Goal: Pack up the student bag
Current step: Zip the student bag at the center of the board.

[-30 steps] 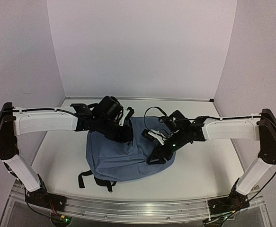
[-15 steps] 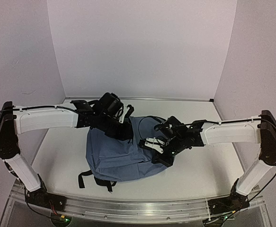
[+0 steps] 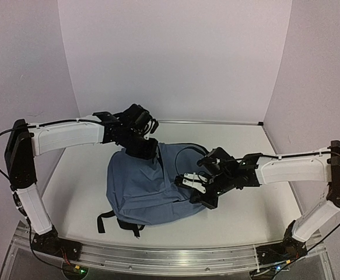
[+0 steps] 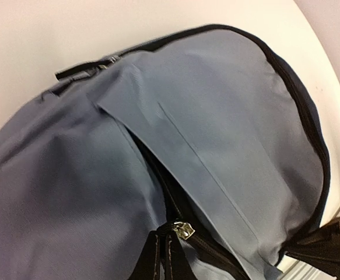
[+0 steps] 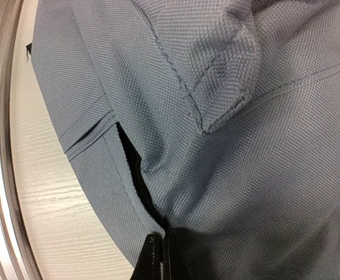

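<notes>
Soft student bag [image 3: 142, 188] (woven, slate-blue).

The student bag [image 3: 143, 186] is plain slate blue. Close against the right gripper [image 5: 163, 252] its cloth shows a fine pebbled weave, with stitching in the same blue and a black slit running up from the fingertips. Both claws' fingers are black. Just ahead of the left gripper [image 4: 161, 249] a silver zipper pull [image 4: 185, 230] sits on black zip tape, and beyond it a near-black band edges the bag's curve. The straps [image 3: 108, 219] are black. To the left of the right claw, the table [image 5: 47, 204] is off-white (with a faint wood grain). The left arm [image 3: 65, 135] and right arm [image 3: 292, 170] are white with black joints.
</notes>
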### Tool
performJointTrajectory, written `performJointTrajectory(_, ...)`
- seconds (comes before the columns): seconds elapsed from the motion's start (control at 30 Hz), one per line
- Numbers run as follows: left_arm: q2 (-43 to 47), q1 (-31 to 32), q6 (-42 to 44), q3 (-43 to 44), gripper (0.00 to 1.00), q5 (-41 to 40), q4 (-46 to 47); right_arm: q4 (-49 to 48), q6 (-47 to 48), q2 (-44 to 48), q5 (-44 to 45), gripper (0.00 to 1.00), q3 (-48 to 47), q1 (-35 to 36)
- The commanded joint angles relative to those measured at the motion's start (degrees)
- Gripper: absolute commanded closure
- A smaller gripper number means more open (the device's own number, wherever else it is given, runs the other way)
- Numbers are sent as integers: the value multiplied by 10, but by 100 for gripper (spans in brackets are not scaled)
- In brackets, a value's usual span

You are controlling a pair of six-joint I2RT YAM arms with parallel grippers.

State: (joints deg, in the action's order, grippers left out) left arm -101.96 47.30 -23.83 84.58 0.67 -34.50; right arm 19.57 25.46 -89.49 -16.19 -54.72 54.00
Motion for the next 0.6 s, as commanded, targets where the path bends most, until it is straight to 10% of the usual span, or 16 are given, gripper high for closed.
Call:
performJointTrajectory(0.0,-21,-61,15,44,100,-39,21,91,10,20,15,100,37,5)
performJointTrajectory(0.57,-156,-149,30,186,100,34,58,107,-3,20,-2,100,69,43)
